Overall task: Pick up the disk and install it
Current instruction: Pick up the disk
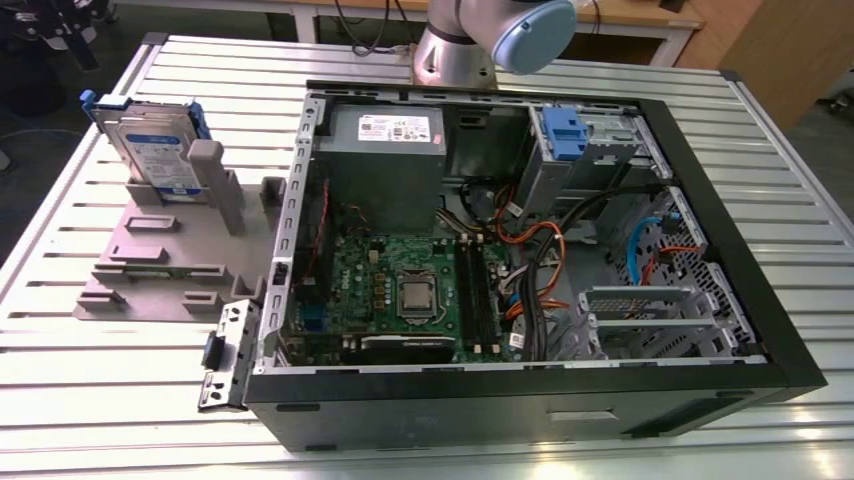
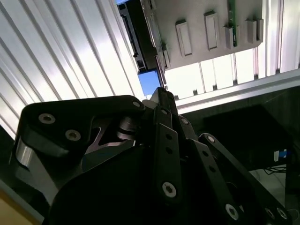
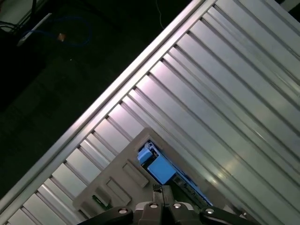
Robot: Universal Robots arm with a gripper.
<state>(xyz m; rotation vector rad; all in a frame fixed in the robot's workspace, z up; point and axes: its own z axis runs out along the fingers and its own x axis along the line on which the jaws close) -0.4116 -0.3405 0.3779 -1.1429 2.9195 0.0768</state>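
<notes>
The disk (image 1: pixel 154 150), a silver drive with a white-and-blue label in a blue carrier, stands upright in the grey holder (image 1: pixel 160 250) at the exterior view's left. The first wrist view looks down on the disk's blue carrier (image 3: pixel 159 168) in the holder (image 3: pixel 117 183). My gripper (image 3: pixel 161 190) hangs above it, apart from it, with its fingertips together and nothing between them. In the second wrist view the black gripper (image 2: pixel 161 93) points at the disk's blue edge (image 2: pixel 149 80) beside the holder (image 2: pixel 211 28).
An open computer case (image 1: pixel 727 210) lies on the slatted metal table (image 1: pixel 80 400), right of the holder. Inside are a green motherboard (image 1: pixel 400 285), cables and a drive bay with a blue carrier (image 1: pixel 563 135). The arm's grey and blue joint (image 1: pixel 501 35) stands behind the case.
</notes>
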